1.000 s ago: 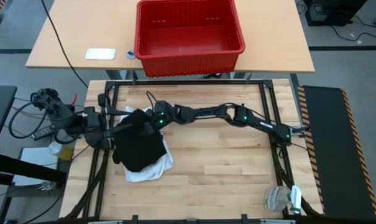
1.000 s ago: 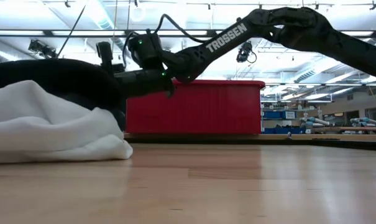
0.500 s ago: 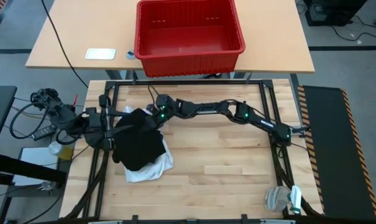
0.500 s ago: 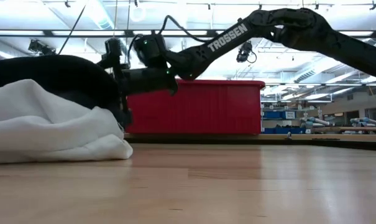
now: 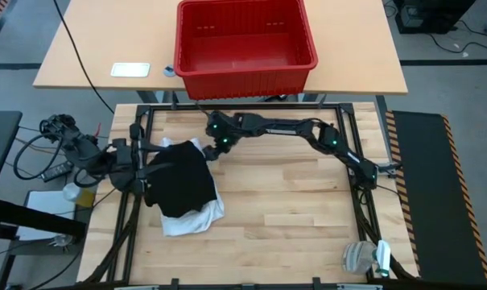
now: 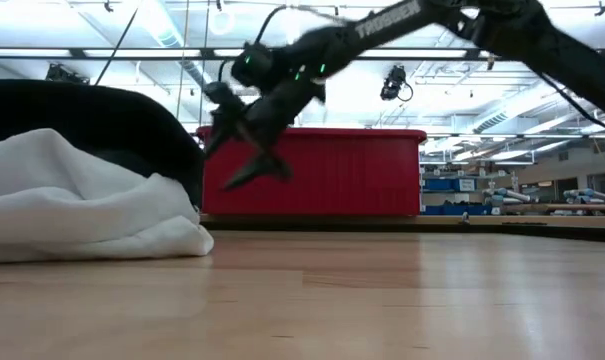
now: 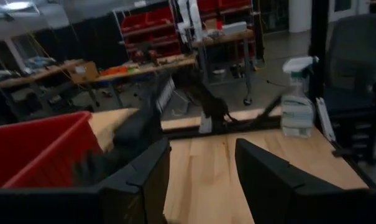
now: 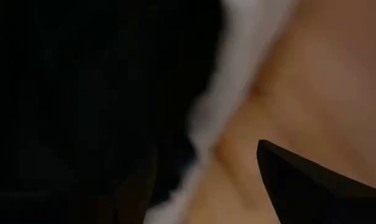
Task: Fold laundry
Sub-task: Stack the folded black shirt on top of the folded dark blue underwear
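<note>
The laundry lies in a pile at the table's left. A black garment (image 5: 179,181) (image 6: 92,115) rests on top of a white shirt (image 5: 196,216) (image 6: 72,200), and the shirt rests on the wood. My right gripper (image 5: 209,153) (image 6: 237,158) hangs open just off the pile's far right corner, tipped down toward it, clear of the cloth. Its wrist view shows the black cloth (image 8: 82,93) and a white edge (image 8: 237,81) close ahead. My left gripper (image 5: 143,176) (image 7: 203,180) is high above the pile's left side, level and open, with nothing between its fingers.
A red crate (image 5: 245,44) (image 6: 312,170) stands on a second table beyond the far edge, with a white card (image 5: 130,70) to its left. A spray bottle sits at the near right corner. Bare wood lies to the right of the pile.
My right gripper has opened and let go of the black garment's far right part. It has drawn back toward the table's right and far edge, tipping from level to slanting down. The black cloth has settled on the pile, and a strip of white now shows at that corner.
</note>
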